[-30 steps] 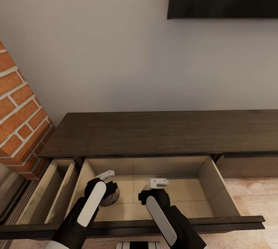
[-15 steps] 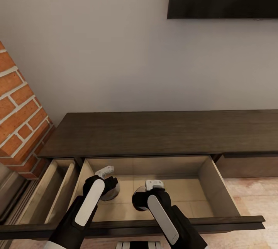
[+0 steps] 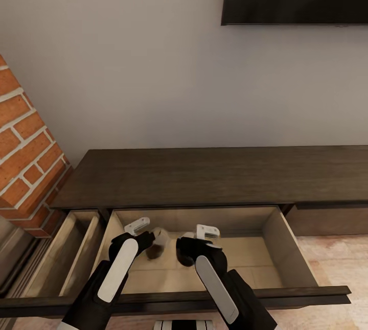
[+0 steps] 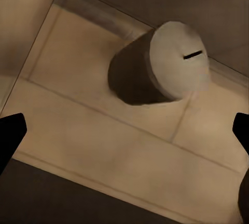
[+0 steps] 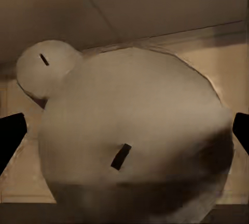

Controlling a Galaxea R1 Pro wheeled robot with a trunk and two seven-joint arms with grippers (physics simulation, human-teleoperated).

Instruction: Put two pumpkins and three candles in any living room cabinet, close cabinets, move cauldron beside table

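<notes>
Both jaws spread wide, gripping nothing; two candles (image 4: 161,65) (image 5: 135,141) are in the cabinet drawer (image 3: 286,240)

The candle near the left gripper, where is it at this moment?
The candle stands upright on the pale floor of the open drawer, in the head view between the left gripper and the right gripper.

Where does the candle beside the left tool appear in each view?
Head view: the candle is low, left of centre, on the drawer floor.
Left wrist view: upper middle, cream top towards the camera.
Right wrist view: small, upper left, behind the nearer candle.
Shared landmark: the pale drawer floor.
</notes>
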